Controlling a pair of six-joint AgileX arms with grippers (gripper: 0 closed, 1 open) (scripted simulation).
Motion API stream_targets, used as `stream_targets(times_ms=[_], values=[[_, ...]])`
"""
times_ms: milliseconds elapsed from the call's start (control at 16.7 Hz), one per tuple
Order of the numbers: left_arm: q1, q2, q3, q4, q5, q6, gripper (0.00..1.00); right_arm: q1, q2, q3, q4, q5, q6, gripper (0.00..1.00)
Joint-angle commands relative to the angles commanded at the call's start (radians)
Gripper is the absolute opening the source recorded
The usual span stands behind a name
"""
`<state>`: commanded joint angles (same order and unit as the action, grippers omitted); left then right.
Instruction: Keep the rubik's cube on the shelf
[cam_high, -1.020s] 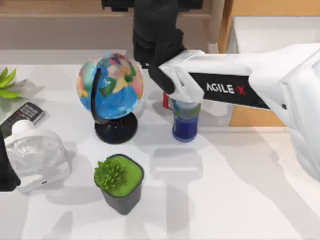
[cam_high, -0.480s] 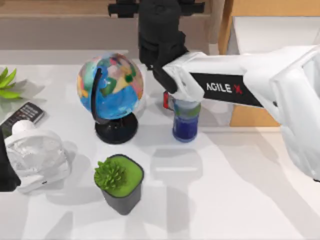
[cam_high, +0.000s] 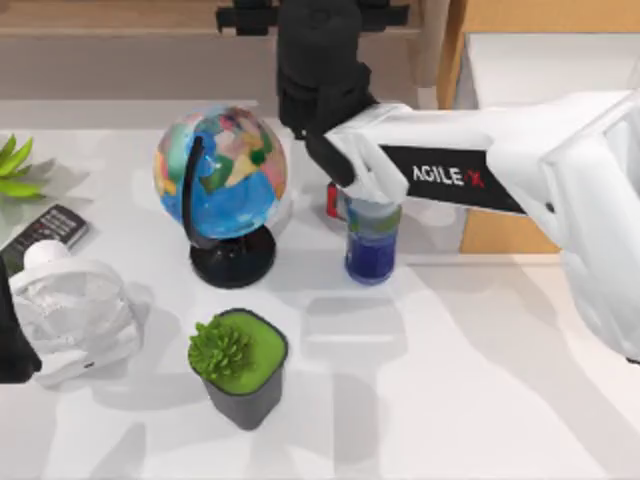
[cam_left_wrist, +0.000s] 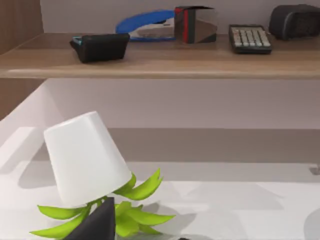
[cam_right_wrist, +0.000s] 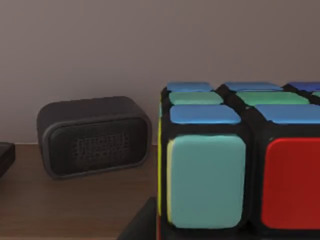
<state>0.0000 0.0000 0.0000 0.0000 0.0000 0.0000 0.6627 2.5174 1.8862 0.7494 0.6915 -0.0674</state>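
Reaching across the worktop (cam_high: 450, 400) from the right, the right arm carries its gripper (cam_high: 318, 60) past the globe (cam_high: 221, 172) and blue bottle (cam_high: 371, 240) to the shelf (cam_high: 120, 15) at the far edge. In the right wrist view the rubik's cube (cam_right_wrist: 240, 160) sits upright, square to the shelf board, close to the camera; whether the gripper has hold of it cannot be told. A dark speaker (cam_right_wrist: 94, 136) stands beside it, apart, by the back wall. The left arm (cam_high: 15, 345) is parked at the left edge.

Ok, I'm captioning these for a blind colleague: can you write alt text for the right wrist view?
A rubik's cube, with blue, green, teal and red tiles, looms close above a brown wooden shelf. A small dark speaker sits on the shelf beside it, against a plain grey wall.
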Motion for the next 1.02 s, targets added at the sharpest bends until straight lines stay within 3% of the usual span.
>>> stream_targets(times_ms=[180,240,780,1020], values=[[0.000,0.000,0.000,0.000,0.000,0.000,1.00,0.000,0.000,0.000,0.000,0.000,0.000,0.98],[0.000,0.000,0.000,0.000,0.000,0.000,1.00,0.000,0.000,0.000,0.000,0.000,0.000,1.00],[0.000,0.000,0.000,0.000,0.000,0.000,1.00,0.004,0.000,0.000,0.000,0.000,0.000,1.00],[0.000,0.000,0.000,0.000,0.000,0.000,1.00,0.009,-0.053,-0.102,0.028,-0.031,-0.081,1.00]])
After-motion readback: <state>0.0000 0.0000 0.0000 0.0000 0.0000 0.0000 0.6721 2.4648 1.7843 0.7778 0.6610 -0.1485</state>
